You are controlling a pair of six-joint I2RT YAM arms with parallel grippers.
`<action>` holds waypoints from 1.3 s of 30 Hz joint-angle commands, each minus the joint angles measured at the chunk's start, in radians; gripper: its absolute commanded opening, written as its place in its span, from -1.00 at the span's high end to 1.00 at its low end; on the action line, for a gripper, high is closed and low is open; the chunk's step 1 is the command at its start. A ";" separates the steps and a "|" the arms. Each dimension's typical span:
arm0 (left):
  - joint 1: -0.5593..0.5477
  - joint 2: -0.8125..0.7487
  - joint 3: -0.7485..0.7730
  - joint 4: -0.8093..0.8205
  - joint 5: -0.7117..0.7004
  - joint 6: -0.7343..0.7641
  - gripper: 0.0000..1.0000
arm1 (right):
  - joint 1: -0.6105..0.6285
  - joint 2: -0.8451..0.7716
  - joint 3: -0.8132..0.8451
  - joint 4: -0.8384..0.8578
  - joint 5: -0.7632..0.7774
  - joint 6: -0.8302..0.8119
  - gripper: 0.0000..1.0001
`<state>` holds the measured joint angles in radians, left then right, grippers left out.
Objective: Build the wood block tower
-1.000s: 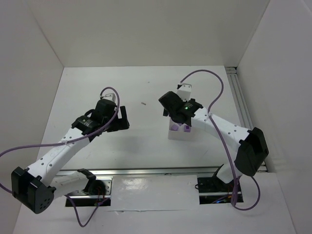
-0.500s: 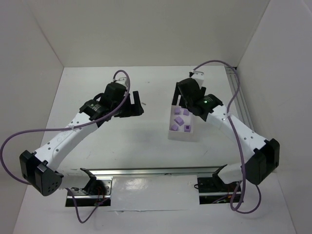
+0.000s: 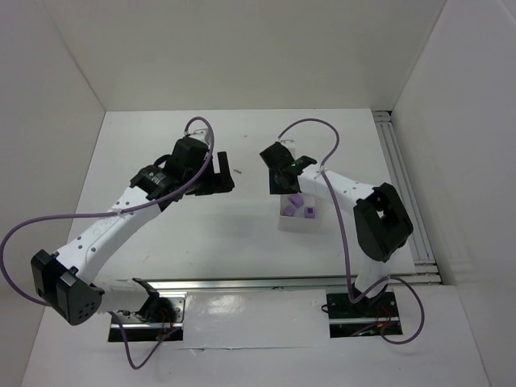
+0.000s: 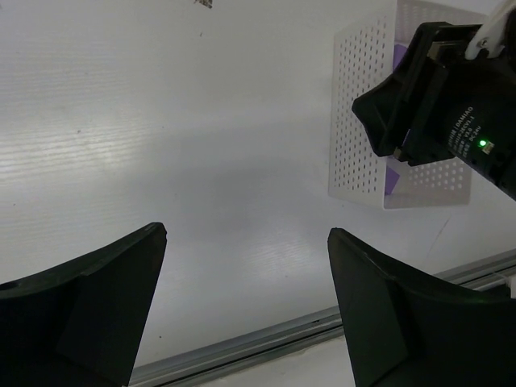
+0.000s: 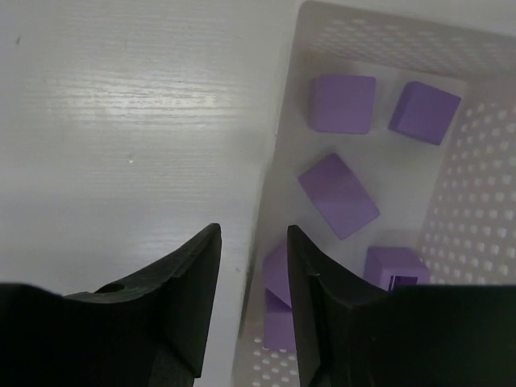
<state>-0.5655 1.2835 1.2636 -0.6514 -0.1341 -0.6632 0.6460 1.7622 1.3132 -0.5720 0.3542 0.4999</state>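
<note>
The right claw (image 5: 252,234), narrowed to a slim gap, straddles the left wall of the white perforated tray (image 5: 484,201), where the lilac wood blocks (image 5: 339,196) lie loose. The left claw (image 4: 246,234) hangs wide open over the worktop (image 4: 161,121), left of the tray.

A flat white bench (image 3: 161,145) with faint fine ribbing carries a shallow white perforated plastic tray (image 3: 300,227), right of centre. A tiny dark speck (image 4: 203,4) lies on the bare surface to the tray's left, well apart from it. A silver metal rail (image 3: 258,282) runs along the near edge; another silver rail (image 3: 399,177) lines the right side.
</note>
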 commanded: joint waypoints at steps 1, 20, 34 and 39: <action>0.001 -0.039 0.000 -0.004 -0.022 -0.019 -0.89 | 0.021 0.036 0.064 0.040 0.012 0.003 0.09; 0.116 -0.124 -0.020 -0.045 0.020 -0.010 -0.94 | -0.058 -0.072 0.123 0.165 -0.289 -0.058 1.00; 0.154 -0.138 -0.043 -0.014 0.076 0.027 -0.94 | -0.471 0.028 -0.031 0.969 -1.191 0.254 1.00; 0.164 -0.118 -0.043 -0.005 0.076 0.036 -0.94 | -0.517 0.149 -0.071 1.426 -1.325 0.573 1.00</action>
<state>-0.4088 1.1633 1.2003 -0.6876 -0.0654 -0.6533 0.1333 1.8763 1.2533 0.4084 -0.7807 0.8341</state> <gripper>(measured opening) 0.968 0.020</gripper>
